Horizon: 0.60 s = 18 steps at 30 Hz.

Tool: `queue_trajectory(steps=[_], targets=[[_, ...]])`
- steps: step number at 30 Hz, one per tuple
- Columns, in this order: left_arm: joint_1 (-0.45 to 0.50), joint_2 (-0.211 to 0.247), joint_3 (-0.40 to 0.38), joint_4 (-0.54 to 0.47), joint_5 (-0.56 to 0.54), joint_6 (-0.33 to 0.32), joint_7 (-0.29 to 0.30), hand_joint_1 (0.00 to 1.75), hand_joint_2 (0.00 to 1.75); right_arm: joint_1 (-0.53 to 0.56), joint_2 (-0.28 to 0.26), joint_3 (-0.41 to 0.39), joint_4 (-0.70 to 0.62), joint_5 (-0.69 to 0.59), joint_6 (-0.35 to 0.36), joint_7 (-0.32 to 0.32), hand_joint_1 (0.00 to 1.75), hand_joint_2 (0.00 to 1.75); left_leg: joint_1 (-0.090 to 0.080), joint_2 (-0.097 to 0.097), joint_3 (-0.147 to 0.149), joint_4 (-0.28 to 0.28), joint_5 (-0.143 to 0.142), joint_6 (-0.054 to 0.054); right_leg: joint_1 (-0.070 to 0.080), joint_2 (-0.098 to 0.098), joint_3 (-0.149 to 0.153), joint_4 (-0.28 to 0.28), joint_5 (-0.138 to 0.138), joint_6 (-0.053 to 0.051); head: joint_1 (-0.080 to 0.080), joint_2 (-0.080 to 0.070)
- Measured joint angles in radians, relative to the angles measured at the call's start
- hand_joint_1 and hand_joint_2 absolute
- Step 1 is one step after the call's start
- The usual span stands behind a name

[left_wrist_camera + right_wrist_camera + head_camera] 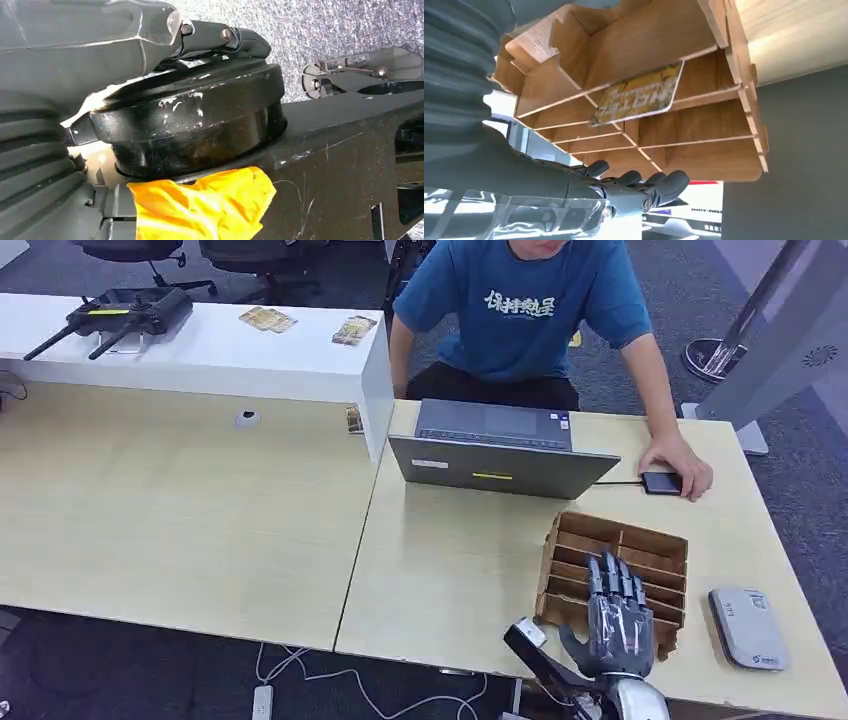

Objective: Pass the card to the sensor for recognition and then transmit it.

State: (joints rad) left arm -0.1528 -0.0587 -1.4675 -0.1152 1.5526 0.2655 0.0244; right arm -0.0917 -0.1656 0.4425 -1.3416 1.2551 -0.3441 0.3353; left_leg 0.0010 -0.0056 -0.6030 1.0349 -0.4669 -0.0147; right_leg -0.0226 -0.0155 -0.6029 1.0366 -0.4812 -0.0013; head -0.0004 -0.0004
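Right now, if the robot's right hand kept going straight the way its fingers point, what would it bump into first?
Probably the wooden slotted rack: the right hand hovers at its near edge, fingers pointing across it. Its height above is unclear.

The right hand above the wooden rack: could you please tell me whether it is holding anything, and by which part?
Nothing is held. The right hand hovers over the wooden rack with fingers apart; the card sits in its slot.
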Motion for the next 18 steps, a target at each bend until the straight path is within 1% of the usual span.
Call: queue_trajectory(steps=[8,14,18], targets=[[0.000,0.000,0.000,0.000,0.001,0.000,0.002,0.00,1.75,-0.002,0.000,0.000,0.020,-0.006,-0.002,-0.001,0.00,1.75,0.000,0.000,0.000,0.000,0.000,0.000,0.000,0.000,0.000,0.000,0.000,0.000,0.000,0.000],[0.000,0.000,0.000,0.000,0.004,0.000,0.002,0.00,1.75,-0.001,0.000,0.000,0.019,-0.007,-0.002,-0.002,0.00,1.75,0.000,0.000,0.000,0.000,0.000,0.000,0.000,0.000,0.000,0.000,0.000,0.000,0.000,0.000],[0.000,0.000,0.000,0.000,0.006,0.000,0.001,0.00,1.75,0.000,0.000,0.000,0.001,-0.018,0.002,-0.013,0.00,1.75,0.000,0.000,0.000,0.000,0.000,0.000,0.000,0.000,0.000,0.000,0.000,0.000,0.000,0.000]])
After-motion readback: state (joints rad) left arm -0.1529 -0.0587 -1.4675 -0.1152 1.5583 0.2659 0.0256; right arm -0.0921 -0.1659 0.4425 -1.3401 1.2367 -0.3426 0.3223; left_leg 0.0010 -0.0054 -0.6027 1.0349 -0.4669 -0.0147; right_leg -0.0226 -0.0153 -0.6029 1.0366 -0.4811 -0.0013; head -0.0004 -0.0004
